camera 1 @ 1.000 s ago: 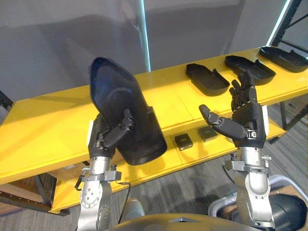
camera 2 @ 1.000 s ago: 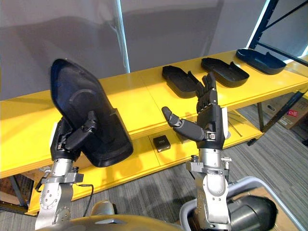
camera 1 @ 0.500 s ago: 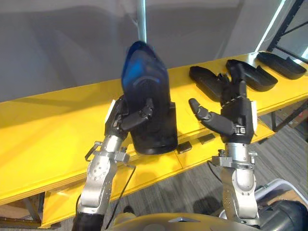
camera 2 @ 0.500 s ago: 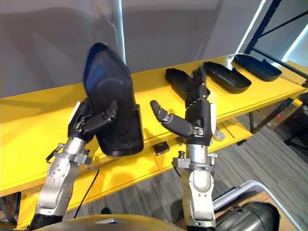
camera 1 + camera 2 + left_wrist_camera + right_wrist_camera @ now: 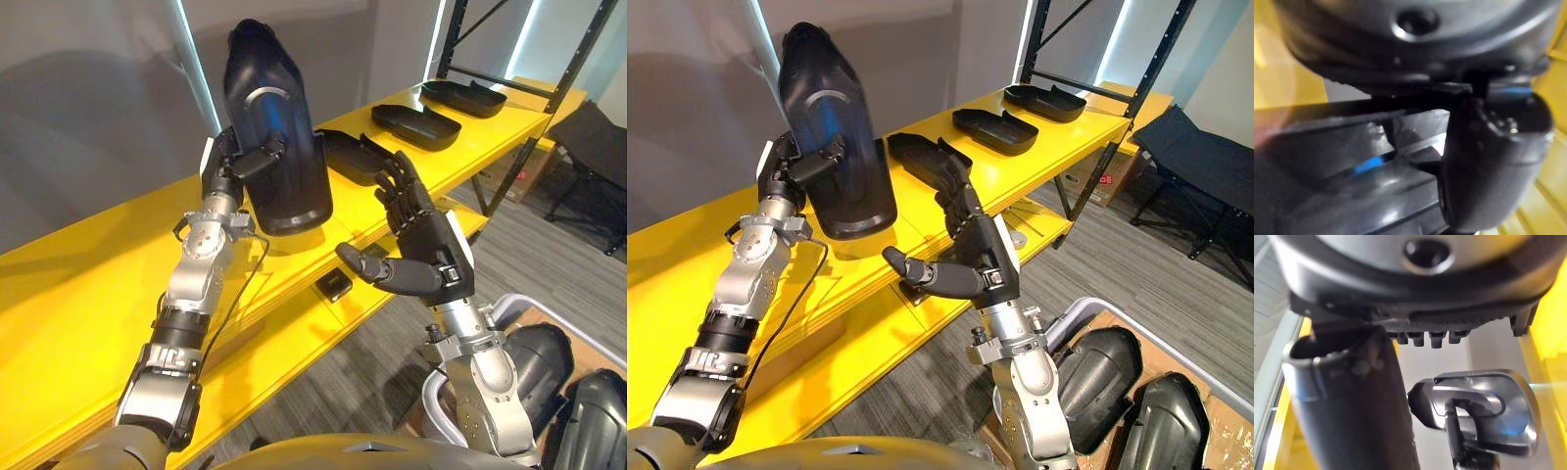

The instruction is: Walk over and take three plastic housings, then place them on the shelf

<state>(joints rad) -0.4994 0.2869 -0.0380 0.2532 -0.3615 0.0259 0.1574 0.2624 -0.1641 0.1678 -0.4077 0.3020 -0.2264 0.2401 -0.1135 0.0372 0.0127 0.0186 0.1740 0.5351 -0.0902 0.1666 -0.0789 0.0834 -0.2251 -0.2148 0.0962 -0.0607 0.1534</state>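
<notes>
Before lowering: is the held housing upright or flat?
Upright: the left hand grips the housing on end over the yellow shelf.

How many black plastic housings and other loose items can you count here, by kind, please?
Housing in the left hand: 1
Housings lying on the top shelf: 3
Housings in the floor box: 2
Small black blocks on the lower shelf: 2
Total: at least 8

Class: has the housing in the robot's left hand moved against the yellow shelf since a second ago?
Yes. The left hand carried the held housing from before the shelf front edge to over its top, nearer the lying housing.
</notes>
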